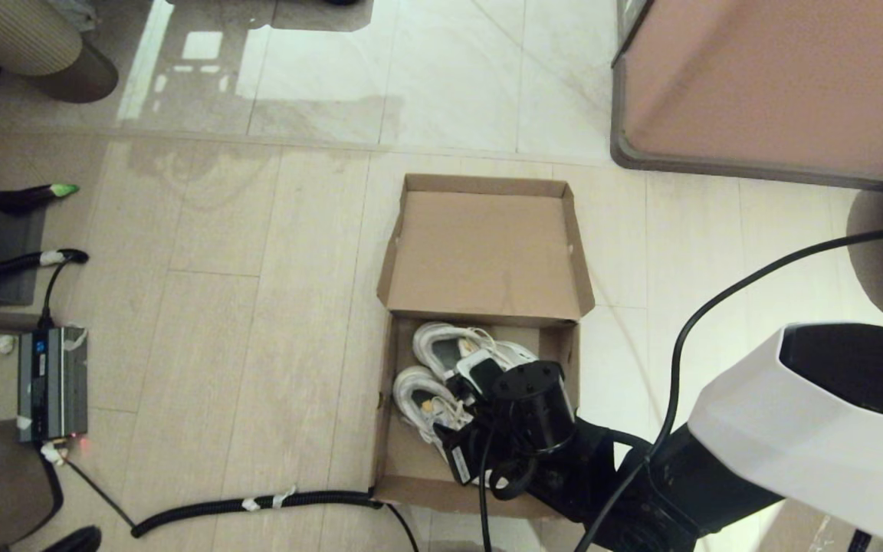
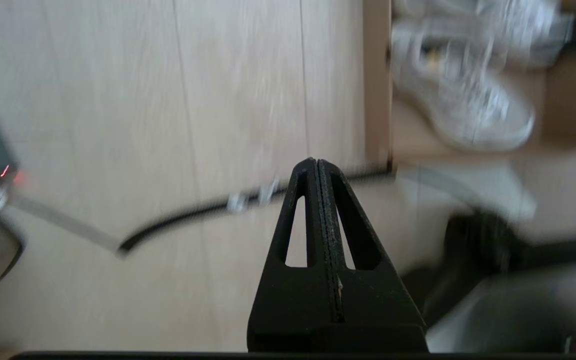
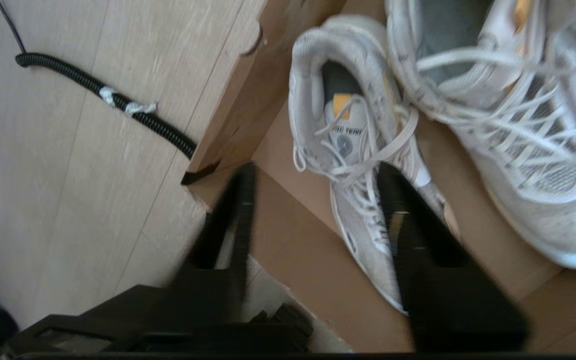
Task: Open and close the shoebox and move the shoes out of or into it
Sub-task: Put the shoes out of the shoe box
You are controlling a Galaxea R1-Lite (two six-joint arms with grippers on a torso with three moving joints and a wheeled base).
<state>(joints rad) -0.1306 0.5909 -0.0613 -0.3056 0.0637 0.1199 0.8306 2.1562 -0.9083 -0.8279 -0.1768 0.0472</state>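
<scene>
Here the shoebox [image 1: 480,253] sits on the floor with its hinged lid flipped fully back, and the pair of white mesh sneakers [image 1: 441,376] lies inside it toward the left wall. The right gripper [image 3: 313,175] hangs over the box's near left corner, fingers spread wide and empty, one over the nearer sneaker's laces. The left gripper [image 2: 316,162] is pressed closed on nothing, above the floor beside the box.
</scene>
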